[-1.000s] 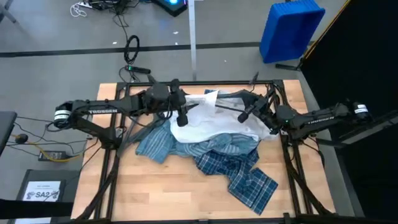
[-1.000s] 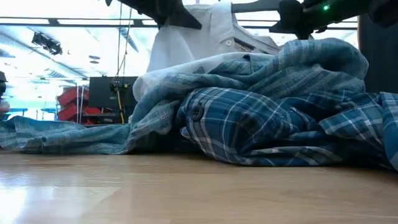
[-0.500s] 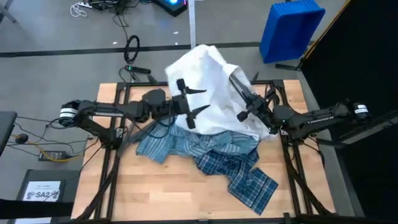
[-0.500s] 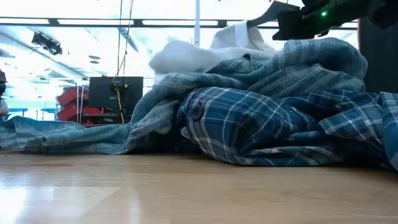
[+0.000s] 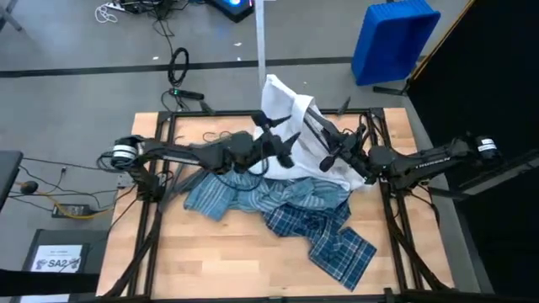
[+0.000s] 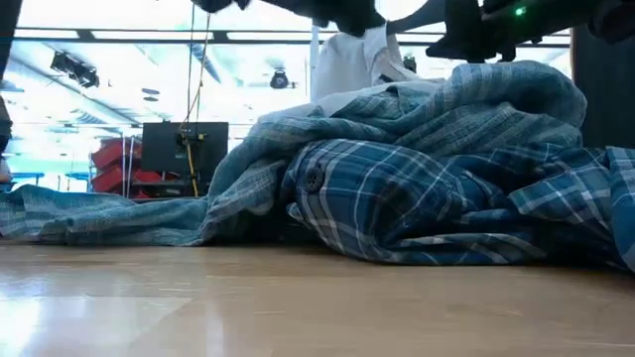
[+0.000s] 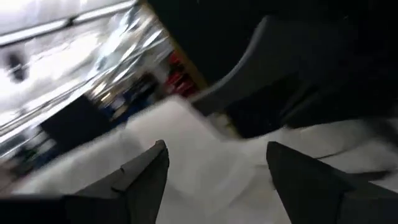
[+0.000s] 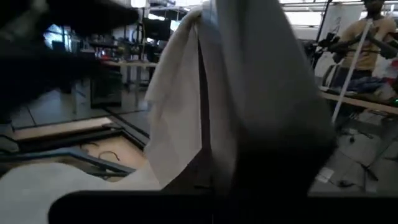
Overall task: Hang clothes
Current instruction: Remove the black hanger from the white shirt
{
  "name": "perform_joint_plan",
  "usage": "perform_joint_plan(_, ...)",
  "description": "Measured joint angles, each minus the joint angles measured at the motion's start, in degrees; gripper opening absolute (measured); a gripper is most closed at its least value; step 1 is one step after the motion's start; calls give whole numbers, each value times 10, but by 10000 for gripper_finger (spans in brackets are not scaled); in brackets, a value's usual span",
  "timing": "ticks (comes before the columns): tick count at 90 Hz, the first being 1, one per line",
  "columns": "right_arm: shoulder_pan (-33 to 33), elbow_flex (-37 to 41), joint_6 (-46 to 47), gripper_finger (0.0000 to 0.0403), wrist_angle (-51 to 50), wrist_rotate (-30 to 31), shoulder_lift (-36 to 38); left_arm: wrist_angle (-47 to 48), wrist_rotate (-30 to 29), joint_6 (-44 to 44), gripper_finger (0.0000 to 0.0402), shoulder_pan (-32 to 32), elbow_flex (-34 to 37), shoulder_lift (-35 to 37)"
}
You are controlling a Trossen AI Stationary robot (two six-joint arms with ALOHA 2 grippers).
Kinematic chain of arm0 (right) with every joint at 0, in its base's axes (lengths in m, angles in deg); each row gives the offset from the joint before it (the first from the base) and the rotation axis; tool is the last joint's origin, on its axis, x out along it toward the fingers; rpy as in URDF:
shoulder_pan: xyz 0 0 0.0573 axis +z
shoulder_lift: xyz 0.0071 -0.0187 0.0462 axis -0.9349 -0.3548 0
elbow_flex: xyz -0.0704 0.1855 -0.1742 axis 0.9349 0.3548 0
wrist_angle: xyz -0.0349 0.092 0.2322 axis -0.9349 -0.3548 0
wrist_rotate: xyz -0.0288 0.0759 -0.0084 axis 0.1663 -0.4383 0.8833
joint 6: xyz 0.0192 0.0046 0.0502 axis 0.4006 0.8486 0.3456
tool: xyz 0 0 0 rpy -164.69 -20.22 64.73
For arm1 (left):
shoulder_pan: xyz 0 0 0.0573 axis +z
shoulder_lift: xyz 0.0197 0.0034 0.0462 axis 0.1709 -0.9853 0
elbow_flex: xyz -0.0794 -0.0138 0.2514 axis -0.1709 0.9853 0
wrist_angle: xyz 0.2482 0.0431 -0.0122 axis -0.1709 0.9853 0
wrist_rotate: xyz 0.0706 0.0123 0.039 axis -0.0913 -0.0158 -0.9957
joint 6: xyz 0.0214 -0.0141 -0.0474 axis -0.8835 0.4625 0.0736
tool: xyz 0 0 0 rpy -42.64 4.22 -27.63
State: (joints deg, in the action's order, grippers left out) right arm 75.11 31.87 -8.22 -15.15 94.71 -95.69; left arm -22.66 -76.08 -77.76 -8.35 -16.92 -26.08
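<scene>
The white shirt point(image 5: 286, 105) hangs raised over the table's far middle, draped on a dark grey hanger point(image 8: 249, 124). It also shows in the low view point(image 6: 347, 59). My right gripper point(image 5: 331, 156) reaches in from the right and is shut on that hanger. Close by the shirt's left side, my left gripper point(image 5: 282, 145) stands open. White cloth lies beyond its spread fingers point(image 7: 143, 174), and I cannot tell whether they touch it. The striped blue-grey shirt point(image 5: 215, 198) and the plaid shirt point(image 5: 324, 231) lie heaped on the table below. My right gripper holds the dark grey hanger point(image 8: 261, 155). The hanger and the shirt hide the fingers, so which part it has cannot be told. It comes from the table's right, slanting up. The hanger is lifted clear, and the white shirt point(image 8: 177, 106) hangs slack over it.
A black metal frame point(image 5: 156, 194) runs along the wooden table's point(image 5: 219, 261) edges. A blue bin point(image 5: 392, 38) and cables lie on the floor beyond the far edge. A person point(image 8: 373, 31) stands in the room behind. Bare wood shows at the near left.
My left gripper has gone toward the table's middle, and its arm has stretched out. The white shirt, low by the heap a second ago, billowed up wide and has since drawn in, hanging narrow over the hanger. My right gripper has hardly moved.
</scene>
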Motion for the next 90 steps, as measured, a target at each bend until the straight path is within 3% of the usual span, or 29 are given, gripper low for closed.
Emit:
perform_joint_plan(32, -9, 0, 13, 1, 5, -18, -22, -2, -91, -9, 250, -1, -134, -99)
perform_joint_plan(58, -7, 0, 12, 0, 3, -33, -22, -2, -291, -165, 237, 35, -148, -104)
perform_joint_plan(75, 17, 0, 12, 1, -34, -62, -22, 4, -403, -264, 191, 61, -146, -101)
perform_joint_plan(90, 64, 0, 41, 1, -74, -34, -16, 23, -404, -270, 130, 65, -146, -75)
